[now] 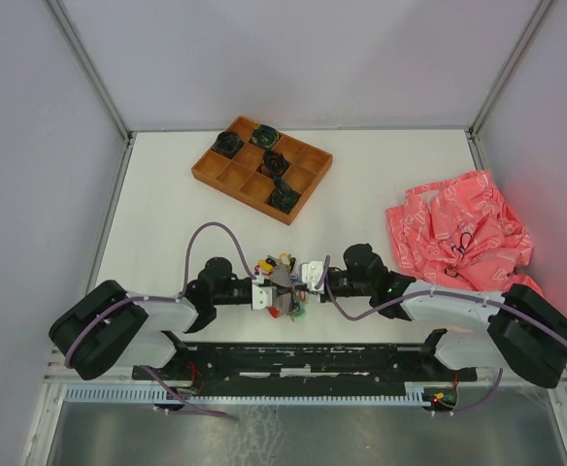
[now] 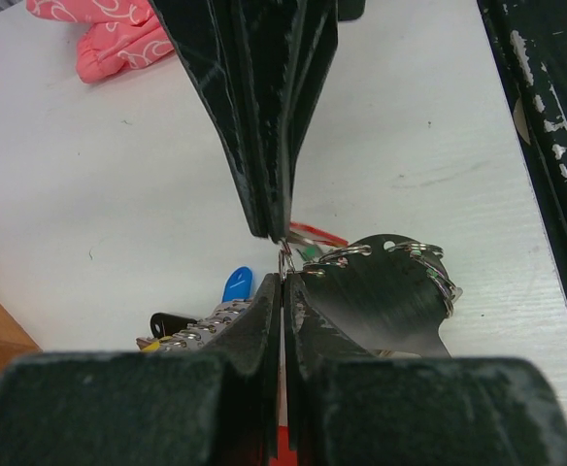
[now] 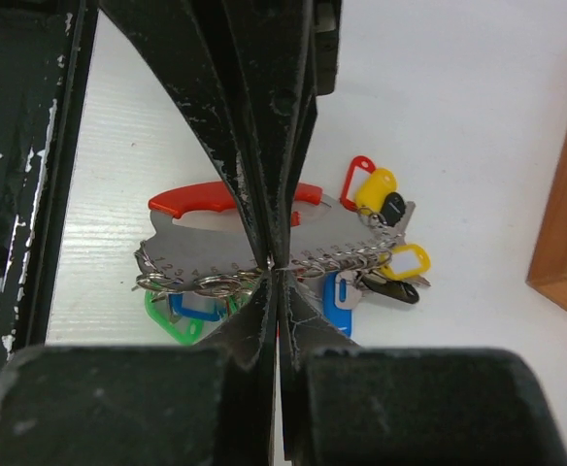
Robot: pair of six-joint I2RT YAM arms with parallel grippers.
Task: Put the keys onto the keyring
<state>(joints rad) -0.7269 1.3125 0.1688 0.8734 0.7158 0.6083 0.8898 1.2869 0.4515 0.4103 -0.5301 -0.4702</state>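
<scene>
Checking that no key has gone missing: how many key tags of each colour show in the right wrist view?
red tag: 1
yellow tags: 2
blue tags: 2
green tag: 1
black tags or key heads: 2
Total: 8 in view; the fingers may hide more.

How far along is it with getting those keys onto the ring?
Well along, it seems. Done: several tagged keys hang from the keyring. In hand: the left pincer and right pincer are both pinched shut on small wire rings along its grey plate. Left: I cannot tell whether any key is still unattached.
</scene>
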